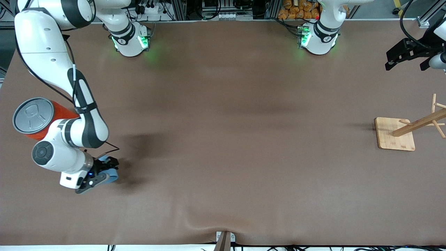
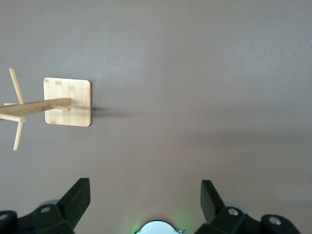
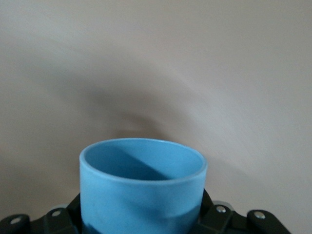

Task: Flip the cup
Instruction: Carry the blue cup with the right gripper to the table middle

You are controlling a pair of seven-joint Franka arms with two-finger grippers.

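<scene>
1. R gripper (image 1: 104, 170) pinching the cup (image 1: 110, 174) at the right arm's end of the table (image 1: 223, 139), nearer the front cam than the orange can (image 1: 38, 118).
2. R wrist view: cup (image 3: 141, 190) gripped between fingers, rim clear.
3. L gripper (image 1: 406, 57) spread wide, empty, waiting above the wooden rack (image 1: 395, 134).

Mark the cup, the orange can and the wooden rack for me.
cup (image 3: 141, 187): right wrist view, outer wall below the rim.
orange can (image 1: 33, 115): front view, middle of its grey lid.
wooden rack (image 1: 387, 134): front view, bare part of its square base.
</scene>
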